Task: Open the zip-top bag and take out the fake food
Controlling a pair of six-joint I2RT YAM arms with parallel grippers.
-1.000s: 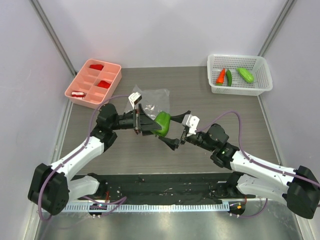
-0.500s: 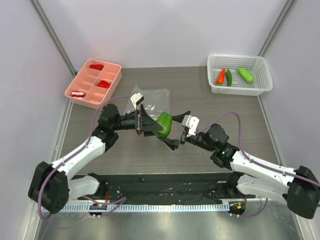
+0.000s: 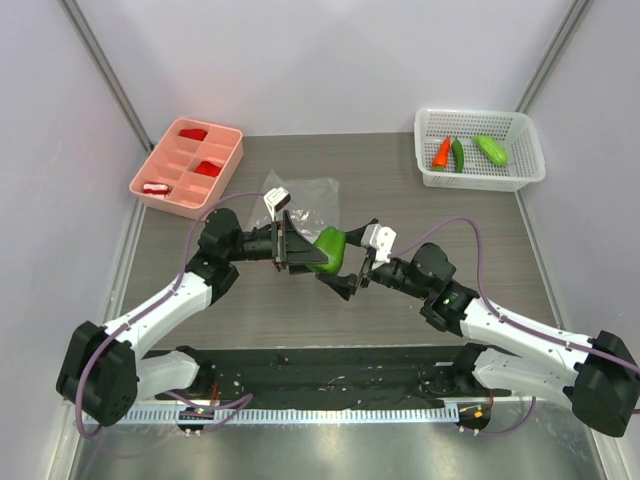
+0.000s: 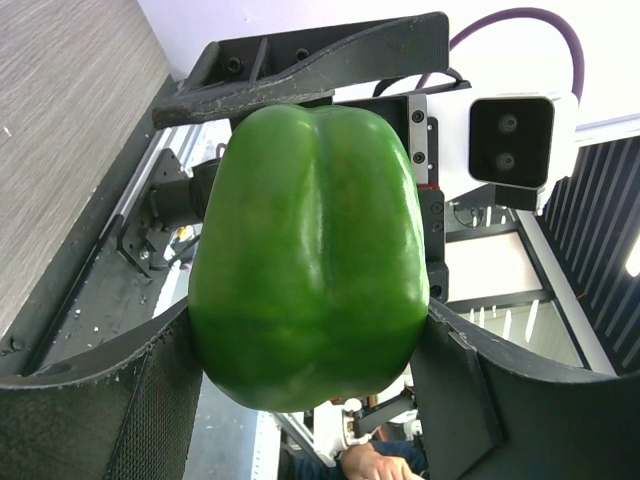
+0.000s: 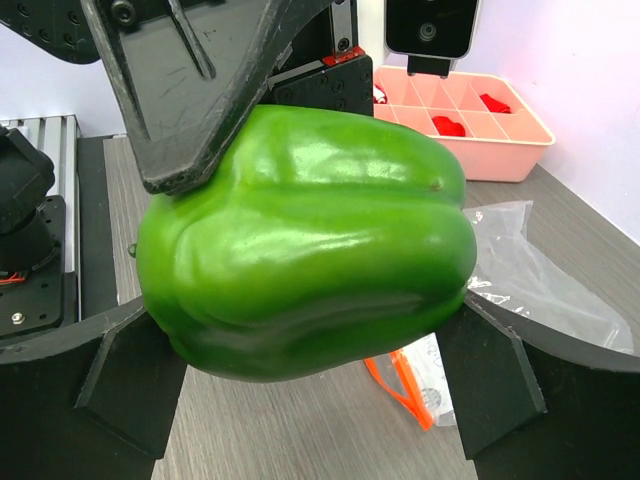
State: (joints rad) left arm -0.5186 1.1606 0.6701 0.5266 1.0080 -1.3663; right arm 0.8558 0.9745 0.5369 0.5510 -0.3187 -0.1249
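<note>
Fake food (image 3: 490, 149) in white basket (image 3: 484, 181)

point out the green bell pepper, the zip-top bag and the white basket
green bell pepper (image 3: 328, 247), top external view, middle of its body
zip-top bag (image 3: 314, 194), top external view, bare clear plastic
white basket (image 3: 485, 181), top external view, its near wall

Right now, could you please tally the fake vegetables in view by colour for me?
Green: 3 (bell pepper, dark chili, light oblong piece)
Orange-red: 1 (carrot-like piece)
Total: 4
</note>
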